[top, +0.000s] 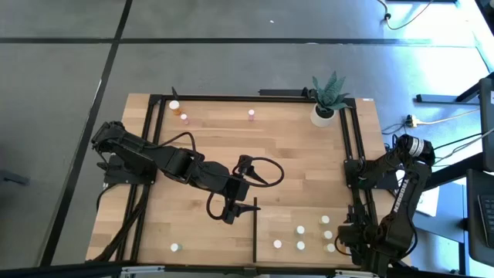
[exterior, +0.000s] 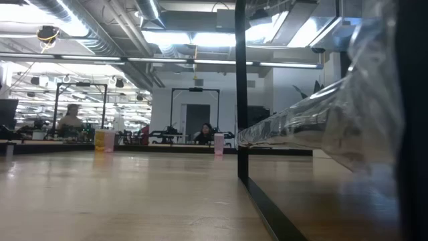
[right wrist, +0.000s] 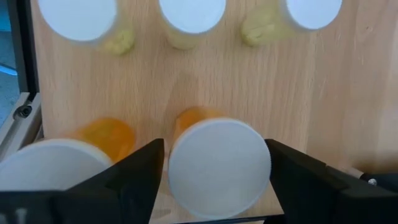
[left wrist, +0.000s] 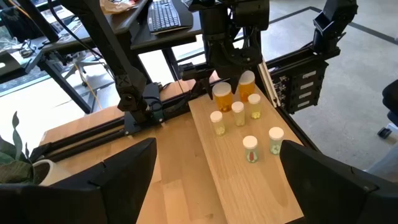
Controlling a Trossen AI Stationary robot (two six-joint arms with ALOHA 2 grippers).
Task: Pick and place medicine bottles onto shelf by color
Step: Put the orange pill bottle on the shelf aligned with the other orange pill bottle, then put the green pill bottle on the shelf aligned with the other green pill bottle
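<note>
The shelf (top: 289,220) is a light-wood panel at the table's near right, with a dark upright edge (top: 255,232). Several white-capped bottles stand on it: yellowish ones (left wrist: 237,114) and two orange ones (left wrist: 222,96). My right gripper (right wrist: 216,163) points down over the shelf's right end, open, its fingers on either side of an orange bottle (right wrist: 219,167). My left gripper (top: 231,215) hovers open and empty left of the shelf. An orange bottle (top: 184,117) and two pink bottles (top: 251,114) stand at the far edge. A green bottle (top: 174,247) stands near left. My right gripper comes from above with its fingers on either side of the orange bottle's white cap (right wrist: 186,180). A thin strip of wood shows between the cap and one finger (right wrist: 140,171). Whether the other finger touches the cap I cannot tell. The bottle stands upright on the shelf.
A white plant pot (top: 323,114) stands at the far right corner. Black rails (top: 150,154) run along the table's left and right sides. A second orange bottle (right wrist: 56,168) stands close beside one right finger. Bare wood lies between the left gripper and the far bottles.
</note>
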